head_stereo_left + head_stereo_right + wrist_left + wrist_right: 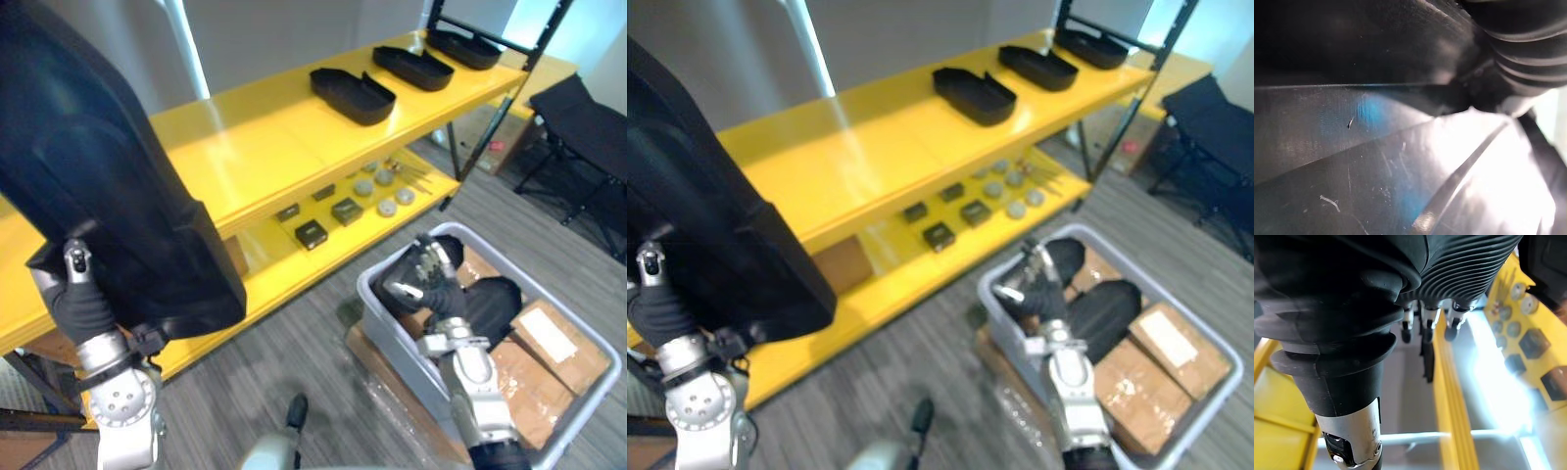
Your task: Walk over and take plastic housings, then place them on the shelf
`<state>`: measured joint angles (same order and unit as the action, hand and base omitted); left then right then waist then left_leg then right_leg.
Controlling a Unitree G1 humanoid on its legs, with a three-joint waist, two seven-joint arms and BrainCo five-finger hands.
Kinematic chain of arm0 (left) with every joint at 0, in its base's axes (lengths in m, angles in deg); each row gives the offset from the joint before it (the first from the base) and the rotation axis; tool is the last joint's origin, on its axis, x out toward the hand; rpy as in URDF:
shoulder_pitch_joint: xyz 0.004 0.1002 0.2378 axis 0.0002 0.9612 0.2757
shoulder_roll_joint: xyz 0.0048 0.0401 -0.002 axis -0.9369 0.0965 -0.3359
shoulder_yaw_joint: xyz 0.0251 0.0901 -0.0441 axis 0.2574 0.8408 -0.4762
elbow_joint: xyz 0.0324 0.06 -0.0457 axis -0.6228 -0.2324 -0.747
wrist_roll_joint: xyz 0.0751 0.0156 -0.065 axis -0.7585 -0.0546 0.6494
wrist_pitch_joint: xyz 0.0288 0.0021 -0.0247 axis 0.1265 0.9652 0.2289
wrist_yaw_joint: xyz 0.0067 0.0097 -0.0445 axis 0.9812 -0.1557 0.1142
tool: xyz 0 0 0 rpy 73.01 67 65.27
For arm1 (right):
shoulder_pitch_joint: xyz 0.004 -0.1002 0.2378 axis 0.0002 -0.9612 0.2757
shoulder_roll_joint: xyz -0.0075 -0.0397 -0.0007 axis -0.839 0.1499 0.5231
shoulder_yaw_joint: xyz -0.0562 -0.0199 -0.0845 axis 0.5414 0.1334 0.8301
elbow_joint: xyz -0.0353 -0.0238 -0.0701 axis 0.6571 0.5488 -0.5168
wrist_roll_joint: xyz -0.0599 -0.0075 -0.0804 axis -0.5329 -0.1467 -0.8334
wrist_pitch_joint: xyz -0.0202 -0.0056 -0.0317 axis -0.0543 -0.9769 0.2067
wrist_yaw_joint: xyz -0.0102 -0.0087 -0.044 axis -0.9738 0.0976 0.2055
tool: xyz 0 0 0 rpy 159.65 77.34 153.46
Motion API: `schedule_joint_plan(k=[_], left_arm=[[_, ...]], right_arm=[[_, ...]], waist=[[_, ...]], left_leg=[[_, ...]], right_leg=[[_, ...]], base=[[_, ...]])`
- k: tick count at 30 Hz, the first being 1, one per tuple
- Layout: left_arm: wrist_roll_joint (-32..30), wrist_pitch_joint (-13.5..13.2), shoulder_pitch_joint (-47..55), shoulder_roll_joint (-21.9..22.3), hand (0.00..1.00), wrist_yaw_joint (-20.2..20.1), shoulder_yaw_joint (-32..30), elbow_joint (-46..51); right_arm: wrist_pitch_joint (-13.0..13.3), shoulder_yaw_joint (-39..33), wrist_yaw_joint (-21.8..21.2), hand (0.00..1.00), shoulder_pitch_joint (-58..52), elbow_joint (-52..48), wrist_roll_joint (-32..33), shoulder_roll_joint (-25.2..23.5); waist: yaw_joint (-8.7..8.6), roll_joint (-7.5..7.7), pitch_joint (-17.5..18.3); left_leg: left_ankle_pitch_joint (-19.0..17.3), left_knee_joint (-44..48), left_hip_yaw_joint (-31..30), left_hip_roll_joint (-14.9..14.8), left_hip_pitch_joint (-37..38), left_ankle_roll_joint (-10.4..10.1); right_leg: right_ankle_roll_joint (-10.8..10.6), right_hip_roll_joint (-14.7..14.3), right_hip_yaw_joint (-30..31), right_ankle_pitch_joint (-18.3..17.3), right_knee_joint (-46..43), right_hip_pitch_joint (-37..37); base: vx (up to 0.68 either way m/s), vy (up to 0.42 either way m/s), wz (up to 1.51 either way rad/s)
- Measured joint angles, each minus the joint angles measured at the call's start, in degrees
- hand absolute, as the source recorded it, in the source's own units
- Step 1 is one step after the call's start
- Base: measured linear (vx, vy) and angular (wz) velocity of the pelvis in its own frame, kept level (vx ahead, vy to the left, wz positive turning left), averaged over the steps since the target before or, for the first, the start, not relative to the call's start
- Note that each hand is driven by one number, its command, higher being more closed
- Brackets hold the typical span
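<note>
Left hand (83, 305) clamps big black housing (108, 176), thumb on its face, raised over shelf (255, 147). Right hand (423, 279) slack, empty, above bin (364, 289). Three more housings (353, 95) on shelf

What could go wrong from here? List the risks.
1. The black housing at the left hand hides much of the yellow shelf, so it may strike the shelf edge when set down.
2. The right hand hangs over the grey bin, near its rim. Turning could snag it.
</note>
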<state>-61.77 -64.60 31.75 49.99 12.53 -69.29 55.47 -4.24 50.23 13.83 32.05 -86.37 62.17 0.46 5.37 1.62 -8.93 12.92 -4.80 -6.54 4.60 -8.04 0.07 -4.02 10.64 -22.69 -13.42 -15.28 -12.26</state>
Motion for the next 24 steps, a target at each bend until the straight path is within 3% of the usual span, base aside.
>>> schedule_joint_plan(k=[5,8,9,10,11,12,14,15,16,17,19,20,22,24], left_arm=[[0.0,0.0,1.8,1.0,1.0,0.1,0.2,0.1],[-0.5,0.0,3.8,4.3,1.0,0.7,0.4,0.3],[-0.6,0.0,4.2,4.6,1.0,0.8,0.4,0.3],[-0.7,-0.1,4.7,4.7,1.0,1.0,0.3,0.5],[-1.0,-0.1,5.1,4.7,1.0,1.1,0.0,1.0],[-1.1,-0.1,5.8,4.7,1.0,1.1,-0.6,2.1],[-1.1,-0.2,6.2,4.8,1.0,1.0,-1.3,4.1],[-1.1,-0.2,6.1,4.8,1.0,1.0,-2.4,5.3],[-1.2,-0.3,5.9,5.0,1.0,1.1,-4.0,5.6],[-1.2,-0.2,5.7,5.0,1.0,1.1,-4.3,5.6],[-2.5,-0.2,5.5,3.7,1.0,2.2,-5.6,5.8],[-2.7,-0.2,5.4,2.9,1.0,2.8,-5.9,5.8],[-2.6,-0.1,3.4,1.1,1.0,3.9,-6.2,5.6],[-2.5,-0.1,0.1,-0.5,1.0,4.3,-6.2,4.2]], right_arm=[[0.0,-1.6,-1.0,0.0,-0.7,-0.1,0.0,0.0],[0.2,-2.1,-1.1,0.0,-1.5,-0.1,0.0,-0.1],[0.4,-2.1,-1.2,0.0,-1.6,-0.1,0.0,-0.4],[1.0,-2.1,-1.4,0.0,-1.7,-0.1,0.0,-1.2],[1.3,-2.1,-1.6,0.0,-1.6,-0.2,0.0,-1.3],[1.4,-2.1,-1.8,0.0,-1.6,-0.5,-0.1,-1.9],[2.1,-1.9,-2.0,0.0,-1.6,-1.0,-0.2,-2.9],[2.5,-1.9,-1.9,0.0,-1.4,-1.5,-0.3,-3.1],[2.6,-1.8,-1.6,0.0,-0.9,-1.4,-1.3,-2.9],[2.7,-1.7,-1.1,0.0,-0.9,-1.4,-1.8,-2.9],[4.1,-1.0,0.4,0.0,0.2,-1.3,-3.3,-2.7],[5.0,-1.0,0.5,0.0,0.7,-1.0,-3.8,-2.8],[7.0,-0.9,1.3,0.0,2.5,-0.9,-4.5,-2.4],[7.1,-1.4,1.7,0.0,2.8,-1.5,-4.5,-2.0]], waist=[[-0.24,-0.97,-1.9],[-1.1,-1.93,-3.1],[-1.1,-1.2,-3.4],[-1.04,-0.98,-3.7],[-0.63,-1.06,-3.6],[-0.09,-0.86,-3.7],[0.2,0.71,-3.5],[0.25,1.63,-3.9],[0.41,1.07,-4.4],[0.12,0.81,-4.4],[0.28,0.69,-4.3],[0.26,0.75,-4.2],[-0.1,0.04,-4.3],[-0.33,-1.02,-4.4]], left_leg=[[-0.1,0.0,1.2,-0.5,-0.4,-0.5],[-0.2,0.0,3.3,-1.5,-1.2,-0.6],[-0.4,0.5,4.1,-1.7,-1.3,-0.5],[-1.7,6.6,5.8,-1.8,-3.2,1.4],[-3.7,10.7,6.9,-1.5,-4.8,1.4],[-5.9,12.9,7.0,-1.0,-5.5,0.0],[-7.5,14.9,7.1,0.6,-6.8,0.8],[-10.5,19.5,7.7,1.5,-8.4,2.8],[-13.5,22.9,7.1,1.5,-9.2,1.8],[-14.2,23.6,6.6,1.8,-9.0,2.2],[-15.7,22.2,5.1,2.2,-5.9,3.5],[-15.8,21.2,4.6,2.3,-4.8,3.6],[-15.8,18.2,1.0,2.4,-1.0,3.6],[-15.6,16.5,-2.2,2.4,1.5,3.2]], right_leg=[[-1.6,-0.5,0.9,-4.0,1.1,-0.1],[-2.3,-0.6,-0.7,-5.2,2.0,-0.2],[-2.1,-0.2,-1.1,-5.2,2.2,-0.4],[-1.7,0.4,-1.3,-5.5,2.2,-0.9],[-1.9,0.5,-1.4,-5.7,2.1,-1.3],[-1.7,0.8,-1.6,-6.3,2.1,-1.8],[0.8,2.1,-2.6,-7.7,2.0,-2.0],[1.9,3.0,-3.0,-7.9,1.2,-2.3],[2.4,3.7,-2.1,-6.6,-5.8,-1.1],[3.3,4.5,-1.4,-5.2,-10.7,0.7],[5.6,7.0,4.3,5.9,-28.2,8.8],[5.0,7.3,5.8,6.6,-31.7,10.6],[3.2,5.1,7.5,1.2,-34.3,15.0],[2.8,1.2,9.4,-1.9,-26.9,16.5]], base=[[-0.1,-0.082,-0.14],[-0.15,-0.042,0.19],[-0.06,0.04,0.19],[-0.01,0.033,0.05],[0.0,0.0,0.0],[0.03,0.053,0.11],[0.07,0.085,0.25],[0.13,0.094,0.26],[0.17,0.106,0.34],[0.21,0.142,0.32],[0.26,0.202,0.28],[0.31,0.157,0.28],[0.26,0.086,0.5],[0.24,0.027,0.83]])
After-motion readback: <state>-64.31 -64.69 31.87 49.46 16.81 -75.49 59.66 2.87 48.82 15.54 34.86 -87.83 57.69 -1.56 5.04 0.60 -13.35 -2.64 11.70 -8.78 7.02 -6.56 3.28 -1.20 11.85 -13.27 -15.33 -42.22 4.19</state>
